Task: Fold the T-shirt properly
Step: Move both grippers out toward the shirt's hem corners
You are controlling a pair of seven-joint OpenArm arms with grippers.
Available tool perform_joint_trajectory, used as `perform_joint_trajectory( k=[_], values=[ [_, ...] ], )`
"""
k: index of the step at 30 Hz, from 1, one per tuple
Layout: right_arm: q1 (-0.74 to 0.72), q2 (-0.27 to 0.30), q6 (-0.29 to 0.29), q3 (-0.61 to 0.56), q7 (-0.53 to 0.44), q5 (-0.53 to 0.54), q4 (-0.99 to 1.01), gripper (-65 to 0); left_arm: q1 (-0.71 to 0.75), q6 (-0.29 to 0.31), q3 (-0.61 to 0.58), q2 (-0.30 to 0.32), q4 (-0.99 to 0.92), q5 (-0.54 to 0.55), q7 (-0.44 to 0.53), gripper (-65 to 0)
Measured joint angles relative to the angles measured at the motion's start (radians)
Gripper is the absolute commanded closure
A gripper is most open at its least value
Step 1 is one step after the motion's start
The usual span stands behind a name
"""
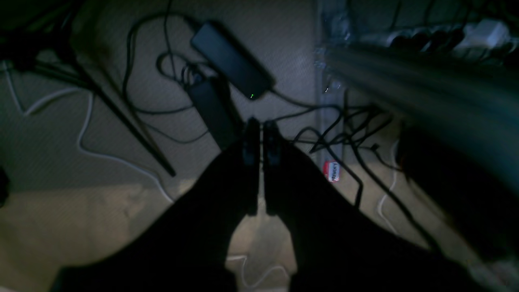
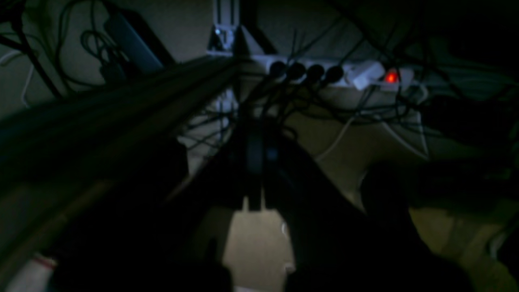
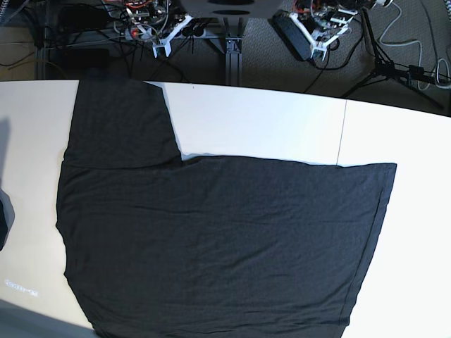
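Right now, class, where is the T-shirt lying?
In the base view the T-shirt lies flat across the white table, covering most of it, one sleeve reaching up toward the far left edge.

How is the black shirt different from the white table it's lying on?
The T-shirt is black, soft cloth with faint wrinkles; the table is white, smooth and hard. The T-shirt has an uneven outline with one sleeve sticking up at the left; the table's far edge runs in one long gentle curve. Both lie flat, and both run past the picture's bottom edge.
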State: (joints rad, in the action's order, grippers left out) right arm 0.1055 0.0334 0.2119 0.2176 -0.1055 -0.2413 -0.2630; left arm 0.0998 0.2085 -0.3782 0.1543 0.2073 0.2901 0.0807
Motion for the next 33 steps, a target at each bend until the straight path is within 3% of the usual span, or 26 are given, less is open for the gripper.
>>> perform_joint_trajectory(
  k=[2,3,5,7,8,14,20,24,28,33],
  values=[
    [0.041,0.020,0.037,0.000,0.005,0.000,-0.031,0.0,0.032,0.124,0.000,0.032,0.000,0.004,0.052,-1.3],
    [0.066,0.034,0.085,0.000,0.005,0.003,-0.053,0.0,0.048,0.193,0.000,0.050,0.002,0.007,0.083,-1.3],
    [0.125,0.064,0.167,0.000,0.009,0.088,-0.108,0.0,0.081,0.326,0.022,0.087,0.022,0.024,0.123,-1.3],
    [0.194,0.097,0.211,-0.011,0.008,0.197,-0.182,0.0,0.117,0.445,0.076,0.122,0.064,0.060,0.153,-1.3],
    [0.233,0.114,0.220,-0.020,0.008,0.232,-0.227,0.0,0.139,0.461,0.111,0.136,0.093,0.076,0.164,-1.3],
    [0.471,0.219,0.245,-0.125,0.012,0.349,-0.542,0.0,0.271,0.465,0.307,0.221,0.285,0.087,0.159,-1.3],
    [0.707,0.346,0.254,-0.149,0.069,0.555,-0.919,0.0,0.394,0.467,0.356,0.298,0.531,0.087,0.158,-1.3],
    [0.844,0.423,0.256,-0.095,0.078,0.618,-1.159,0.0,0.475,0.470,0.407,0.343,0.695,0.095,0.148,-1.4],
    [0.944,0.465,0.256,-0.004,0.092,0.704,-1.364,0.0,0.529,0.473,0.484,0.375,0.853,0.168,0.091,-1.4],
    [0.980,0.476,0.256,0.140,0.267,0.906,-1.528,0.0,0.573,0.473,0.643,0.405,1.074,0.225,-0.093,-1.6]
  ],
)
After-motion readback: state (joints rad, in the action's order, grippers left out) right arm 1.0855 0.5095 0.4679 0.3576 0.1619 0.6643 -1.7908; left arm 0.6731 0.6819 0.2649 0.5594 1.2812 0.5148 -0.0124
